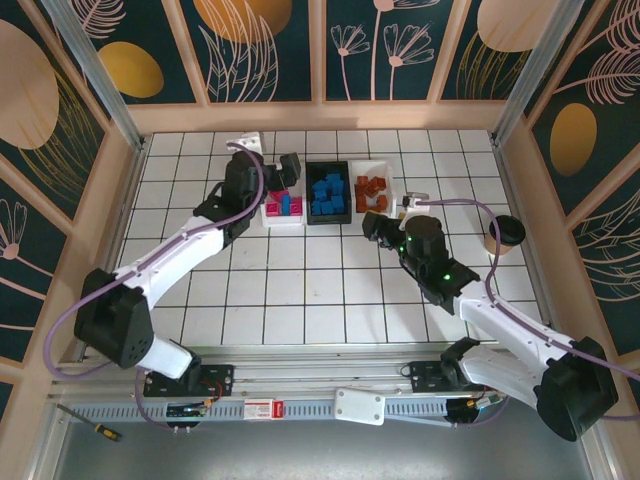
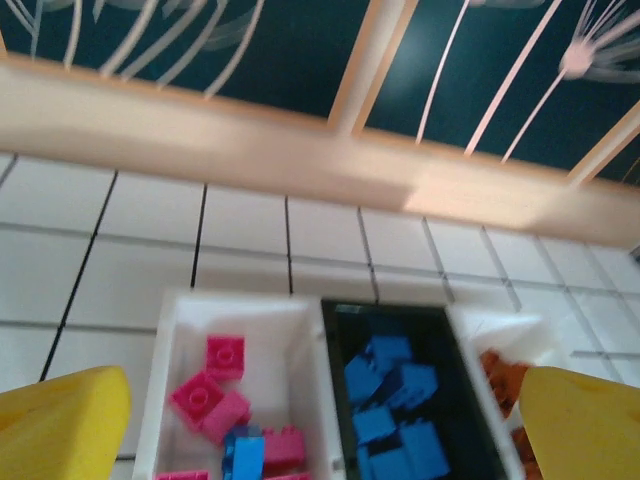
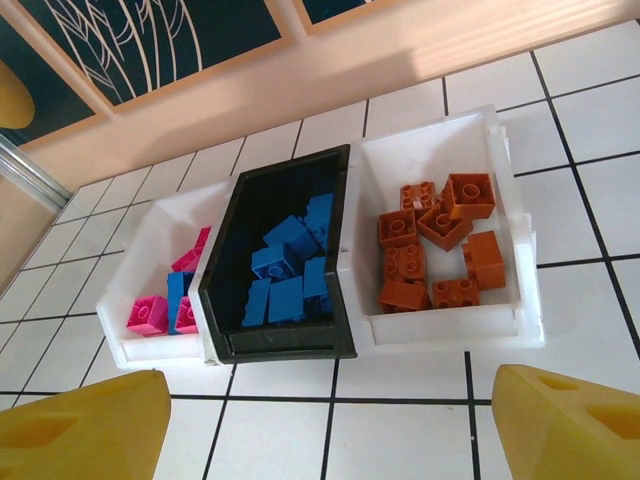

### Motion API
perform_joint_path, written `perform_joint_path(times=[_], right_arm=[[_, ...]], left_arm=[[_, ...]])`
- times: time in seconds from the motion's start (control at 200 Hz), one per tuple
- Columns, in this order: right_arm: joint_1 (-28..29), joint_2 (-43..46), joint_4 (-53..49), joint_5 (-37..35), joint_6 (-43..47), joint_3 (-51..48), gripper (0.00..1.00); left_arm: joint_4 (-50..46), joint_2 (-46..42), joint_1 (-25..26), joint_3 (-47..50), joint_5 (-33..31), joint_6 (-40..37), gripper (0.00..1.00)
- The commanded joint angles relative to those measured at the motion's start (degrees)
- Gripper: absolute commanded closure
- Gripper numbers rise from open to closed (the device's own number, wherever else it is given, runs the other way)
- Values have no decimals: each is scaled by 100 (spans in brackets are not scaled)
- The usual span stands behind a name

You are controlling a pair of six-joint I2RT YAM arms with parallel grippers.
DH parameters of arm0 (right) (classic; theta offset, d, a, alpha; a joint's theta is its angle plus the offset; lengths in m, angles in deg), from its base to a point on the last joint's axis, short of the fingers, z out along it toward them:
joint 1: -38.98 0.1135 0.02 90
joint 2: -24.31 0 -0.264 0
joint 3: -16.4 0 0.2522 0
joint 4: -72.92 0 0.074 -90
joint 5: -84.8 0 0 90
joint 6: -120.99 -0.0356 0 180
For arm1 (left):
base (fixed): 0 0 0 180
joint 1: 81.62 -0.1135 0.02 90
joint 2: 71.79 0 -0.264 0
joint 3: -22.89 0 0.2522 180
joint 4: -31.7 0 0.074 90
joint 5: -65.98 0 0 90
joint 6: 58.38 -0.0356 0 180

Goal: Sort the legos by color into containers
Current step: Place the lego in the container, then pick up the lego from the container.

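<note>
**Three trays almost sorted, but one blue brick is in the wrong home**

Three containers sit in a row at the far side of the table (image 1: 300, 290), touching each other.

On the left is the white tray (image 3: 150, 345). It holds the pink legos (image 3: 147, 314), but one blue brick (image 3: 177, 297) lies in there too, right beside them. The left gripper (image 2: 322, 425) hangs over this tray. Its jaws are wide open and hold nothing.

In the middle is the black tray (image 3: 280, 348), with the blue legos (image 3: 290, 265) piled inside.

On the right is the other white tray (image 3: 450, 328), with the orange-brown legos (image 3: 440, 225). The right gripper (image 3: 330, 420) is just on the near side of the trays. Its jaws are open too, and empty. A paper cup (image 1: 505, 232) stands further right, apart from the trays.

I think the job is nearly done. The stray blue brick needs to go next door.

What could go wrong? The blue brick is squeezed against pink ones, so wide jaws could grab a pink one as well. A finger could also hit the tray wall and push the whole row. Both arms are close together here, so they might bump.
</note>
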Motion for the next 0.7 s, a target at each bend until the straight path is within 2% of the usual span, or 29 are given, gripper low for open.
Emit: perform_joint_path(times=[0.0, 0.06, 0.16, 0.245, 0.41, 0.696], right_arm=[[-56, -231, 91, 151, 81, 236, 16], [-58, -396, 22, 202, 72, 358, 17], [-54, -521, -18, 202, 36, 417, 18], [-58, -500, 2, 224, 32, 380, 18], [-84, -342, -81, 189, 51, 340, 18], [-101, -114, -154, 185, 103, 237, 18]], left_arm=[[-313, 426, -21, -84, -73, -109, 1], [-473, 669, -20, -186, 59, -108, 4], [-1158, 1406, -20, -802, 208, -70, 27], [-1453, 1845, -21, -1099, 222, -55, 29], [-1988, 2435, -34, -1665, 180, -187, 48], [-2512, 3023, -208, -2117, 232, -348, 47]])
